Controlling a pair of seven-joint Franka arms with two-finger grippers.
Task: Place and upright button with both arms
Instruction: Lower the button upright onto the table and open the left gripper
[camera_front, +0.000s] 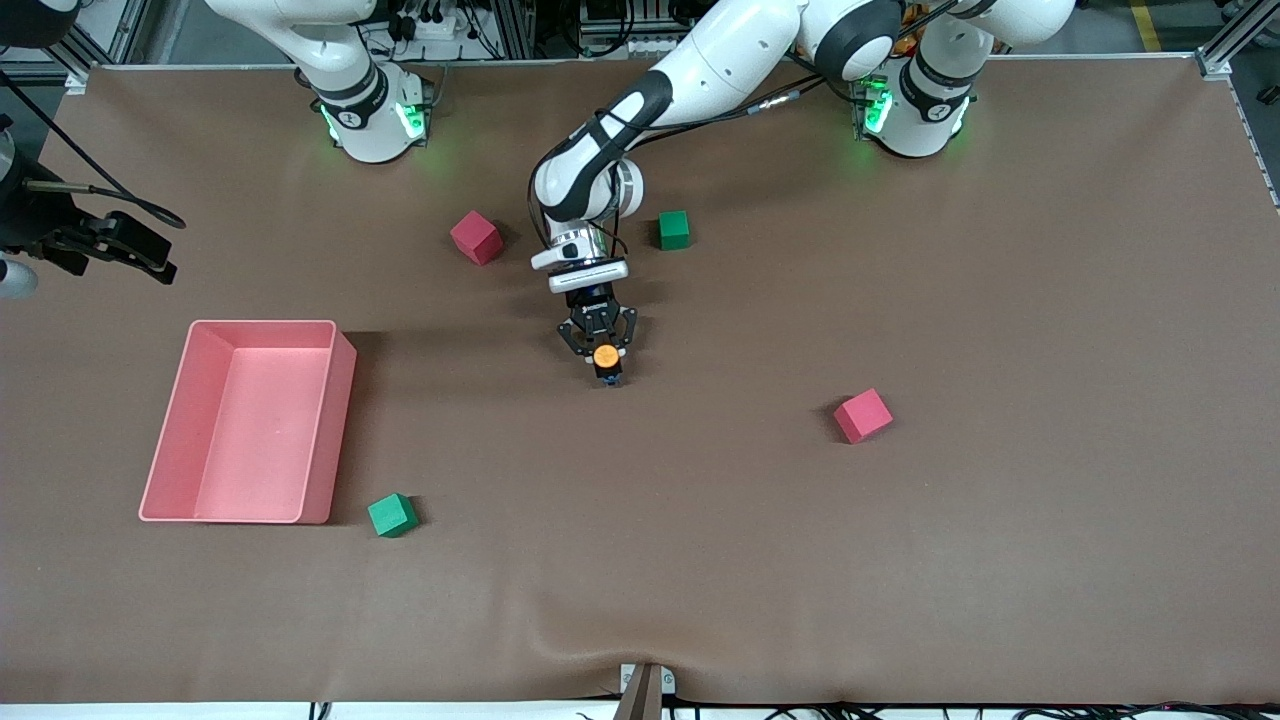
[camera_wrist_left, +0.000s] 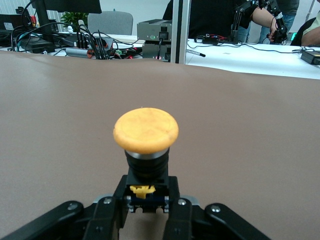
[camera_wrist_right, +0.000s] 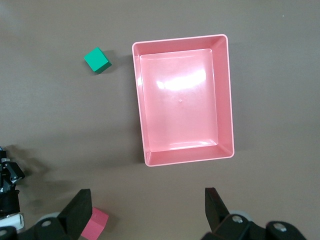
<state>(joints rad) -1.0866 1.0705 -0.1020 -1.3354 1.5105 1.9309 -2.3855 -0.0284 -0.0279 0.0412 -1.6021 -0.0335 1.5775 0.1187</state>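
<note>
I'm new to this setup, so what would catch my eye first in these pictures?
The orange-capped button, gripped at its base by the left end effector mid-table. Next, the big empty pink bin toward the right arm's end, with the open right end effector hovering high above it. Pink and green cubes lie scattered around.

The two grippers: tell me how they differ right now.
The left gripper is shut on the button near the table's middle; the right gripper holds nothing. The left gripper's fingers clamp the button's body; the right gripper's are spread wide. The left is low at the table; the right hangs high over the pink bin. Both are black and two-fingered.
</note>
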